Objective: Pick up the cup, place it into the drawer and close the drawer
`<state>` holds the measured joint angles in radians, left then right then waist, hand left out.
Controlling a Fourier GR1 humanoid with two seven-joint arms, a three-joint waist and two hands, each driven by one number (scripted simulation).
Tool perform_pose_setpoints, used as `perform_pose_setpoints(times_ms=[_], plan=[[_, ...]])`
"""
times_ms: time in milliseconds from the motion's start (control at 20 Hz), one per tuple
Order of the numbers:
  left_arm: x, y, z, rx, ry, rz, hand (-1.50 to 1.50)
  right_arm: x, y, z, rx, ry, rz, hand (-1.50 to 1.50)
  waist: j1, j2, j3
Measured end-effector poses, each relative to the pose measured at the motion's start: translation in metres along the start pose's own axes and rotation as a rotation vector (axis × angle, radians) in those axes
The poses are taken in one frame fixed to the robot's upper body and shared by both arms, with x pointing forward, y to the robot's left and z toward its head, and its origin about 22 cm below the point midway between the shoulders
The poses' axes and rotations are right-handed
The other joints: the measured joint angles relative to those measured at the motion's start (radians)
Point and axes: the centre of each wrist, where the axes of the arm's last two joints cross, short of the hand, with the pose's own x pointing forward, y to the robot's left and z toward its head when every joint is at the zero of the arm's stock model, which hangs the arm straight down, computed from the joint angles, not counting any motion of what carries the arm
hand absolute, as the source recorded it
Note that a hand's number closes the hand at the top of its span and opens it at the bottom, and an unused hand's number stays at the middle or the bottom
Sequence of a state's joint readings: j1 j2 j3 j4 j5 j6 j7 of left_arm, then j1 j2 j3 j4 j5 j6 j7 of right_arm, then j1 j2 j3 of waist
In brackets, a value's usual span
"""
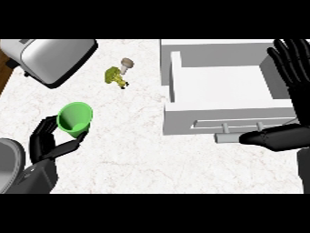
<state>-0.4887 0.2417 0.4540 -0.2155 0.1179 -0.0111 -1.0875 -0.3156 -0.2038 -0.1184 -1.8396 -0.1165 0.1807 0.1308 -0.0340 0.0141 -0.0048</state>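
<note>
At the near edge of the pale marble counter [137, 150], the robot's left hand [50, 143] curls its fingers around a green cup [74, 119], holding it tilted with its open mouth turned up, well to the left of the drawer [227, 98]. To the right, the right hand [298, 91] is open, its fingers straight and pointing away along the drawer's right side while its thumb lies just in front of the drawer, beside the handle [241, 129]. The white drawer stands pulled open, its inside bare and grey. Left of the drawer, farther back, a small yellow-green thing and a tan mushroom lie on the counter. Beyond them, in the far left corner, sits a silver toaster [47, 57], set at an angle.
</note>
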Motion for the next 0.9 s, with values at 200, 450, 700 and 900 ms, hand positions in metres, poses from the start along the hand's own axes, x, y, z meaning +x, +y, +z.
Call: perform_pose_setpoints(times_ms=[200, 450, 700, 900], plan=[[0.006, -0.003, -0.013, 0.019, -0.074, 0.020, 1.50, -0.003, -0.008, 0.000, -0.012, 0.004, 0.000, -1.50, 0.007, -0.002, 0.001], [0.009, -0.026, -0.019, -0.060, -0.110, 0.095, 1.50, -0.006, -0.010, 0.006, -0.014, 0.006, -0.009, -1.50, 0.008, -0.005, 0.002], [0.019, -0.060, -0.036, -0.195, -0.147, 0.165, 1.50, -0.004, -0.012, 0.009, -0.017, 0.007, -0.005, -1.50, 0.013, -0.009, 0.003], [0.038, -0.098, -0.056, -0.321, -0.201, 0.211, 1.50, -0.007, -0.017, 0.012, -0.021, 0.021, 0.005, -1.50, 0.024, -0.014, 0.004]])
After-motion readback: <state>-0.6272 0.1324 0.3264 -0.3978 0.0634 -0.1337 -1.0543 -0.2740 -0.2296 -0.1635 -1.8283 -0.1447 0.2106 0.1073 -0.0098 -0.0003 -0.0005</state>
